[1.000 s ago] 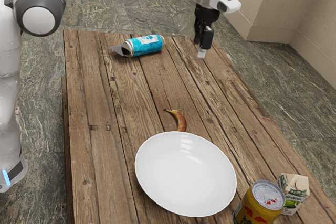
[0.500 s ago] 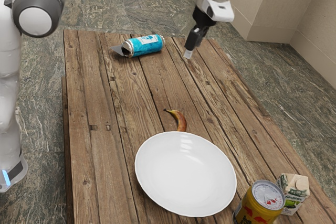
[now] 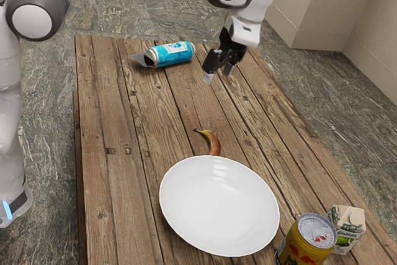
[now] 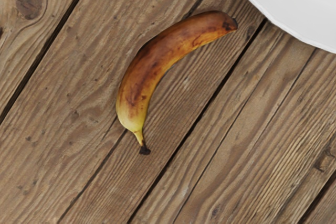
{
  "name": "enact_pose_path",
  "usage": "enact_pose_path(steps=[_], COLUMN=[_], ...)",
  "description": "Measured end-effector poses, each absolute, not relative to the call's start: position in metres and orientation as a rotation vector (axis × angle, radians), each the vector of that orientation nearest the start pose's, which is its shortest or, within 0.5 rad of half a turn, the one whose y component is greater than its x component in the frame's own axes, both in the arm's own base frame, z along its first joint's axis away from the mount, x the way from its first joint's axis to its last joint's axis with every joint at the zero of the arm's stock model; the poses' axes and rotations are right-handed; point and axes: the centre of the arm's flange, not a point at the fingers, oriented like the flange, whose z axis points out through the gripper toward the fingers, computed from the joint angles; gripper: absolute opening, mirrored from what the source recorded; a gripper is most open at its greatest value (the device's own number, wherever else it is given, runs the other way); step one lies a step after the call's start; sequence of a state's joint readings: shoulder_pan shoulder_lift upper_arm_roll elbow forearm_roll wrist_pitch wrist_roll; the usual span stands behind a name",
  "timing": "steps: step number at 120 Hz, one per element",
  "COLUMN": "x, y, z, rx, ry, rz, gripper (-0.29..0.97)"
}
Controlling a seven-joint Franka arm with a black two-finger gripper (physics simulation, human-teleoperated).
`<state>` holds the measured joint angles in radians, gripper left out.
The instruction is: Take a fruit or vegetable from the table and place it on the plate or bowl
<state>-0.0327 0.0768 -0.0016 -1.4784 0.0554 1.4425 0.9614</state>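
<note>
A small brown-spotted banana lies on the wooden table, just beyond the far rim of a white plate. My gripper hangs open and empty above the table's far half, well beyond the banana and tilted toward it. In the wrist view the banana lies whole on the planks, its dark blunt end close to the plate's rim and its stem pointing away from the plate.
A blue can lies on its side at the table's far end, to the exterior view's left of the gripper. A yellow tin and a small carton stand at the near right corner.
My hand has moved toward the exterior view's left and lower, tilting toward the banana. The banana, plate and cans have not moved.
</note>
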Motion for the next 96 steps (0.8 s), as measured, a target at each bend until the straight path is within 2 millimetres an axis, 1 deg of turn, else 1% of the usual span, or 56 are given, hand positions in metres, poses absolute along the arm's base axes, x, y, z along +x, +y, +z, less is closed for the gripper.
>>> enact_pose_path(steps=[10, 17, 23, 32, 39, 44, 49, 64, 76, 81, 90, 96], x=[0.553, 0.540, 0.533, 0.526, 0.513, 0.509, 0.504, 0.501, 0.498, 0.498, 0.498, 0.499], y=[-0.014, -0.014, -0.014, -0.012, -0.004, 0.004, 0.006, 0.005, 0.001, -0.005, -0.016, -0.019], z=[0.605, 0.597, 0.590, 0.585, 0.579, 0.575, 0.572, 0.568, 0.545, 0.537, 0.530, 0.527], rx=[-2.728, -2.706, -2.688, -2.660, -2.652, -2.650, -2.641, -2.602, -2.587, -2.574, -2.547, -2.535], ry=[1.543, 1.574, 1.596, 1.615, 1.616, 1.611, 1.615, 1.647, 1.685, 1.707, 1.742, 1.755], rz=[0.153, 0.126, 0.100, 0.055, 0.028, 0.011, -0.004, -0.042, -0.025, -0.022, -0.037, -0.050], gripper=[0.68, 0.67, 0.67, 0.67, 0.67, 0.67, 0.67, 0.67, 0.67, 0.67, 0.67, 0.67])
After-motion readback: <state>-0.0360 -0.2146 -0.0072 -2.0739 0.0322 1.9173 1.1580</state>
